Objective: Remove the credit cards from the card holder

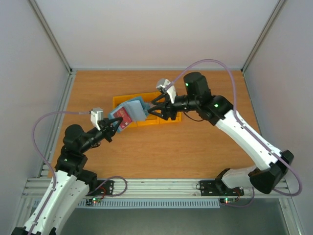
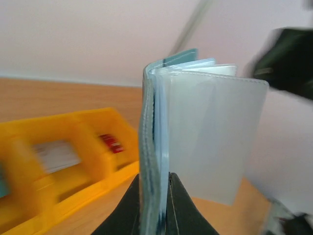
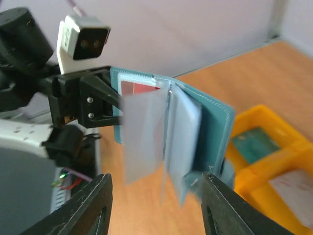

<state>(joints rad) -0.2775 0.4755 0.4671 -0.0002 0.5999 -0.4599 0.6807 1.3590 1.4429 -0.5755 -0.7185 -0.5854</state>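
My left gripper (image 1: 115, 125) is shut on the lower edge of the dusty-blue card holder (image 1: 132, 108) and holds it upright above the table; in the left wrist view (image 2: 155, 178) its fingers pinch the cover (image 2: 149, 147). The holder is open and its clear sleeves (image 3: 146, 132) fan out. A red card (image 3: 142, 88) sits in a pocket on the inner side. My right gripper (image 3: 155, 181) is open, with the sleeves hanging just beyond its fingertips; in the top view (image 1: 154, 108) it is at the holder's right edge. A teal-green card (image 3: 254, 142) and a whitish card (image 3: 293, 183) lie in the bin.
A yellow compartment bin (image 1: 164, 119) stands on the wooden table behind and below the holder; it also shows in the left wrist view (image 2: 73, 147). Grey walls close in the table on three sides.
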